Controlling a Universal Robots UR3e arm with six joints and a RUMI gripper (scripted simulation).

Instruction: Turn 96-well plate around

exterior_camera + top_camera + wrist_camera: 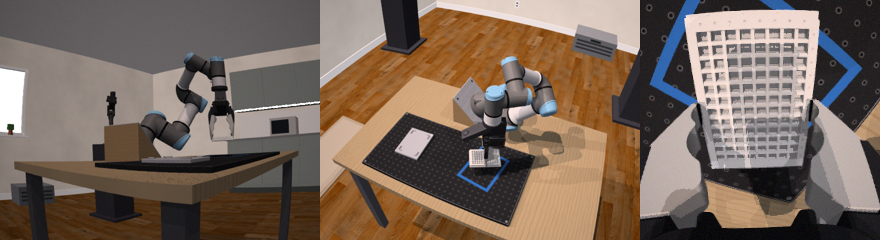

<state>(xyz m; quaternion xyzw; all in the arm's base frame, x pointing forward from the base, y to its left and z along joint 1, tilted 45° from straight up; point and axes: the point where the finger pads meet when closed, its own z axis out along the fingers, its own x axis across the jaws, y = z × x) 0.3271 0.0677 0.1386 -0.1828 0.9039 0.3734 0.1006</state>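
2 grey fingers clamp the plate [754, 90] across its short width, 1 on each long side, so I read the gripper [221, 130] as closed on the plate and carrying it. From my exterior view the plate hangs level between the fingertips, well above the black board [436, 170], with open air beneath it. From the top view the plate [478, 158] sits over the far corner of the blue square [475, 182] marked on the board, and the arm [516, 90] folds back toward its wedge mount [464, 103].

Through the wrist view I see the well grid from above, rows and columns sharp, with the blue outline and the dotted board far below. I cannot tell from any view which corner of the plate is cut off, so I cannot tell where A1 points.

1 nest [414, 143] lies flat on the board well to the left of the plate, a pale slab with small locators at its corners and nothing resting in it. On the exterior view the nest [175, 159] shows as a low grey slab on the board, with the gripper up and to its right.
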